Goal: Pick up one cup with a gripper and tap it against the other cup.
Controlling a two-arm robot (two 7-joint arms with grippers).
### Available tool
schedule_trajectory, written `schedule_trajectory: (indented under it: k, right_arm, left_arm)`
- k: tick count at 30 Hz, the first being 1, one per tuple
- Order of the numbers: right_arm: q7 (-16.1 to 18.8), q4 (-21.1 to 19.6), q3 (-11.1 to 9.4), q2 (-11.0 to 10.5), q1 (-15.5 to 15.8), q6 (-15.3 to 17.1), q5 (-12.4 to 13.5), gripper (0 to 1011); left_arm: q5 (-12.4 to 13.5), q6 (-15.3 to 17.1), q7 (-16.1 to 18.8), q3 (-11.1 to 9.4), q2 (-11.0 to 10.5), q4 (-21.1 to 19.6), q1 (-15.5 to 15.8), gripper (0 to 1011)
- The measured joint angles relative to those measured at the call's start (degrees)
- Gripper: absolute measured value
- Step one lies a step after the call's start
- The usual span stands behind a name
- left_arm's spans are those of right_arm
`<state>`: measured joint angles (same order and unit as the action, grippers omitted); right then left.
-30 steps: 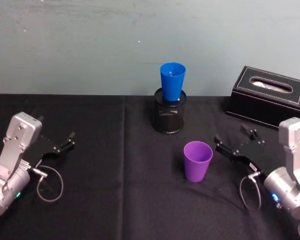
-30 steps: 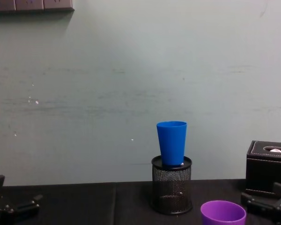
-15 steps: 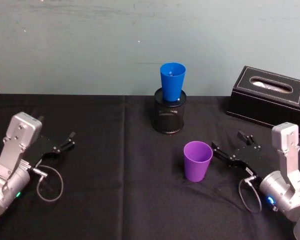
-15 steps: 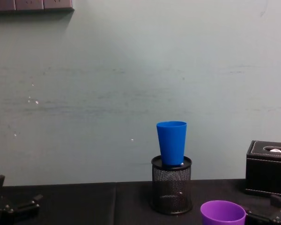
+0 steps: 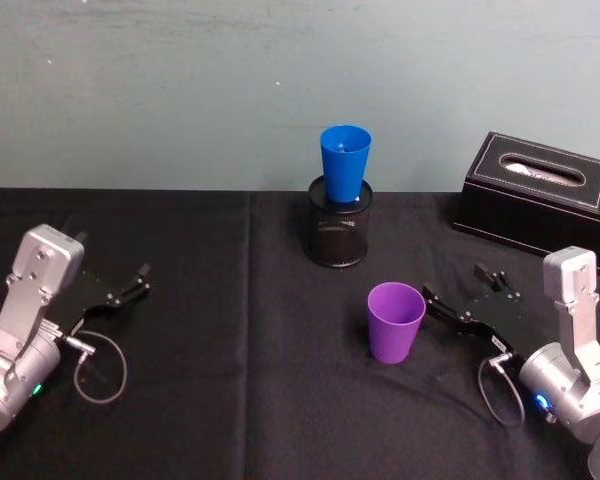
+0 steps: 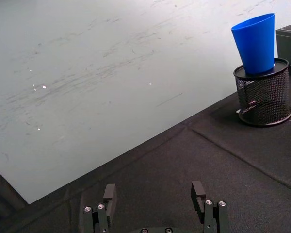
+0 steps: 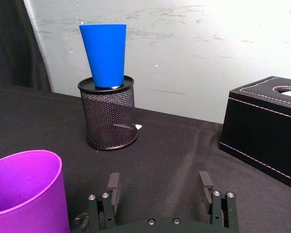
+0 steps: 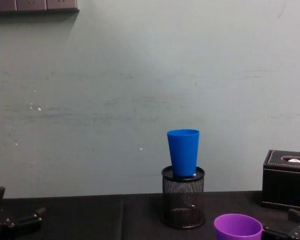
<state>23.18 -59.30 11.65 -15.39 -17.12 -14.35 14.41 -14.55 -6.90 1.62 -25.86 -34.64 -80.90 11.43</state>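
Rightward, the right claw (image 5: 462,295) stood open and empty, just beside the upright purple cup (image 5: 395,321) on the black tabletop (image 5: 250,400). Farther back, the blue cup (image 5: 344,163) sat on an upturned mesh pen holder (image 5: 339,235). The left claw (image 5: 138,281) rested open, well apart.

Office-like test bench: black-draped table (image 5: 230,400), mesh pen holder (image 5: 339,236), tissue box (image 5: 540,200) (scuffed bare wall (image 5: 180,90)).

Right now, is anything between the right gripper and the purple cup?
Nothing visible. The right gripper, open, sits just right of the purple cup with bare black cloth between them. The mesh holder with the blue cup stands farther back, off that line.
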Motion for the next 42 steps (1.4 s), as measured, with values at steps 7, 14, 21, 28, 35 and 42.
schedule_trajectory:
  k: [7, 14, 21, 28, 35, 42]
  right_arm:
    - [0.0, -0.1, 0.0, 0.0, 0.0, 0.1, 0.0, 1003]
    - [-0.1, -0.1, 0.0, 0.0, 0.1, 0.1, 0.0, 1003]
    - [-0.2, -0.2, 0.0, 0.0, 0.1, 0.2, 0.0, 1003]
    - [-0.2, -0.2, 0.0, 0.0, 0.1, 0.2, 0.0, 1003]
    - [-0.2, -0.2, 0.0, 0.0, 0.1, 0.2, 0.0, 1003]
    - [-0.2, -0.2, 0.0, 0.0, 0.1, 0.2, 0.0, 1003]
  left_arm:
    - [0.0, 0.0, 0.0, 0.0, 0.0, 0.0, 0.0, 1011]
    - [0.0, 0.0, 0.0, 0.0, 0.0, 0.0, 0.0, 1011]
    - [0.0, 0.0, 0.0, 0.0, 0.0, 0.0, 0.0, 1011]
    - [0.0, 0.0, 0.0, 0.0, 0.0, 0.0, 0.0, 1012]
    - [0.0, 0.0, 0.0, 0.0, 0.0, 0.0, 0.0, 1011]
    - [0.0, 0.0, 0.0, 0.0, 0.0, 0.0, 0.0, 1011]
